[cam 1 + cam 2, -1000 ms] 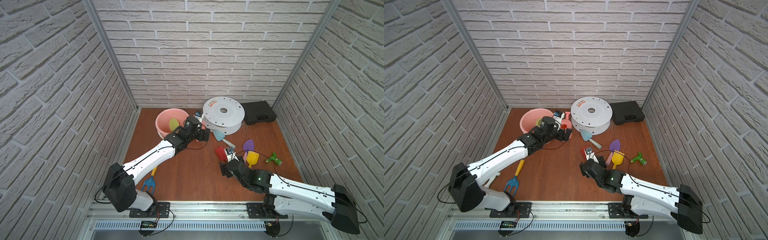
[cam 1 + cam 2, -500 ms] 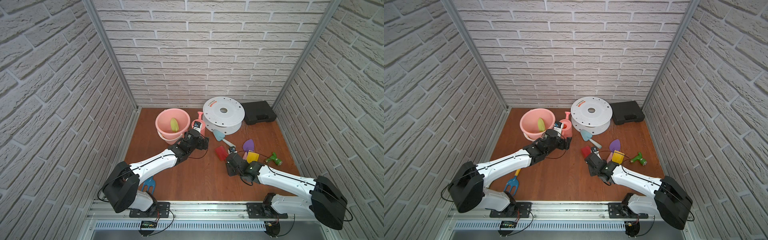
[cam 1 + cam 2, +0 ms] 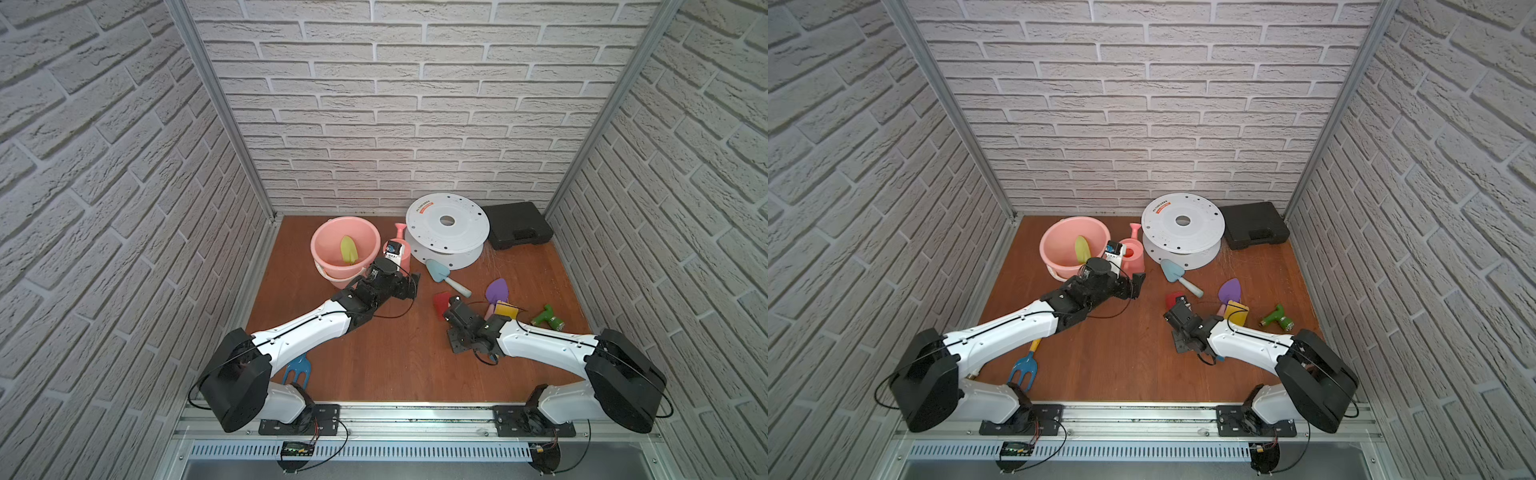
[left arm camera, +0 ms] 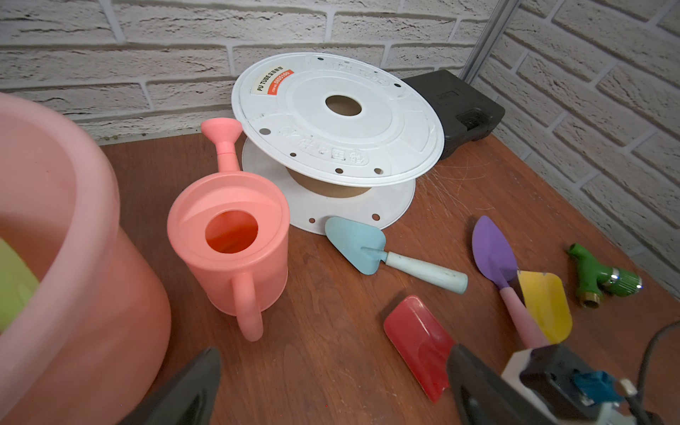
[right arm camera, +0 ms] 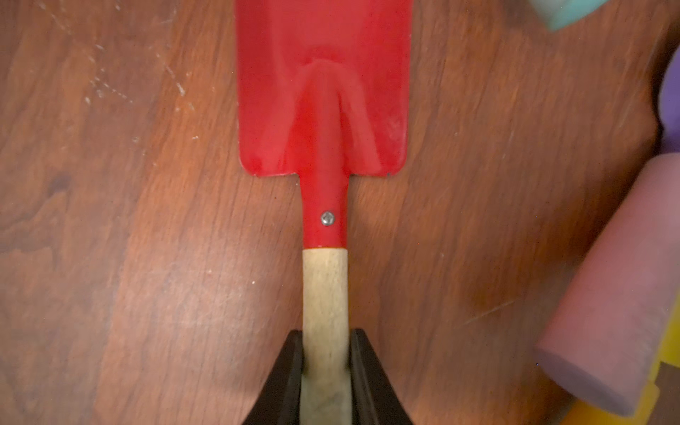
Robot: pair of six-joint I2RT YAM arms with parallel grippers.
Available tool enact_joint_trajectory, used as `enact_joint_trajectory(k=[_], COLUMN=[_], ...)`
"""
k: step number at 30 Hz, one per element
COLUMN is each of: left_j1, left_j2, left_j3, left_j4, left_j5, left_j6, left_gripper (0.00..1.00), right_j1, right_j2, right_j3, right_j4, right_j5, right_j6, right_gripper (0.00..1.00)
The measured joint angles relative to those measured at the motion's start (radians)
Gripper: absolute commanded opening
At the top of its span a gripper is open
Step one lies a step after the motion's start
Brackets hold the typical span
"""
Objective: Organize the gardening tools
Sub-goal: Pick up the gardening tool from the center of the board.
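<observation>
Half the red spade (image 3: pixel 440 303) hides under the right jaws.

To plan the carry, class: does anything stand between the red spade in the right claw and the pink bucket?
Yes. The open left claw is on the straight line from the red spade to the pink bucket, and the pink watering can stands close beside the bucket there.

Wood table (image 3: pixel 386 357) is cluttered: pink bucket (image 3: pixel 314 249), watering can (image 4: pixel 235 265), white spool (image 3: pixel 428 237), black case (image 3: pixel 517 230) along the back. Further forward: teal trowel (image 3: pixel 438 270), purple trowel (image 3: pixel 498 289), yellow spade (image 3: pixel 506 309), red spade (image 3: pixel 441 301), green nozzle (image 3: pixel 548 318). Blue fork (image 3: pixel 297 370) near the front edge.
</observation>
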Motion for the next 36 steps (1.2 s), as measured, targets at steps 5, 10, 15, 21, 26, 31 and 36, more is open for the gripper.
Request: enact_joint_trajectory(k=[5,10,15,21,26,31,36], left_j1=[0.003,0.02,0.052,0.06,0.057,0.05,0.042], left_j2=[0.0,0.002,0.019,0.052,0.091,0.136,0.148], left_j3=[0.0,0.01,0.031,0.052,0.063,0.076,0.088], left_j4=[-0.002,-0.006,0.005,0.009,0.011,0.017,0.05], left_j5=[0.043,0.128,0.248,0.328,0.36,0.385,0.417], left_j6=[-0.032,-0.102,-0.196,-0.251,-0.266,-0.275,-0.31], left_gripper=[0.92,0.8,0.56,0.5,0.35,0.19,0.0], right_j1=[0.028,0.145,0.188,0.204,0.206,0.207,0.208], right_j2=[-0.051,-0.159,-0.228,-0.264,-0.306,-0.312,-0.312], right_j3=[-0.009,-0.012,-0.012,-0.014,-0.029,-0.035,-0.047], right_j4=[0.014,0.054,0.128,0.18,0.205,0.207,0.209], right_j5=[-0.003,0.063,0.124,0.174,0.191,0.192,0.189], right_j6=[-0.008,-0.03,-0.046,-0.063,-0.068,-0.074,-0.074], right_gripper=[0.03,0.03,0.03,0.03,0.03,0.03,0.03])
